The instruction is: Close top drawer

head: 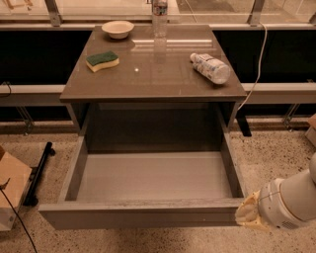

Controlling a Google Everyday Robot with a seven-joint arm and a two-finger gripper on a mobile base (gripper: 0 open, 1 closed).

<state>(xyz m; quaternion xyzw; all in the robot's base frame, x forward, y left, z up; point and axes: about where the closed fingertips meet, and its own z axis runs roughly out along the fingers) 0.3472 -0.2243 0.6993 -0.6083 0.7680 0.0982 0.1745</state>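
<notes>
The top drawer [138,216] stands pulled far out from under the table [158,79], its smooth grey inside showing. The gripper [247,214] sits at the right end of the drawer's front, touching or just beside it; whether it is open or closed cannot be told. Beyond the drawer, on the table, are a green sponge [102,61], a white bowl [117,28], a bottle on its side [211,67] and an upright bottle [159,12]

The top drawer [143,216] stands far out from under the counter [153,74], with open floor [148,243] along its front. The end effector [248,214] sits at the drawer's front right corner. Left of the drawer, a cardboard box [11,188] and a black bar [38,174] narrow the passage.
</notes>
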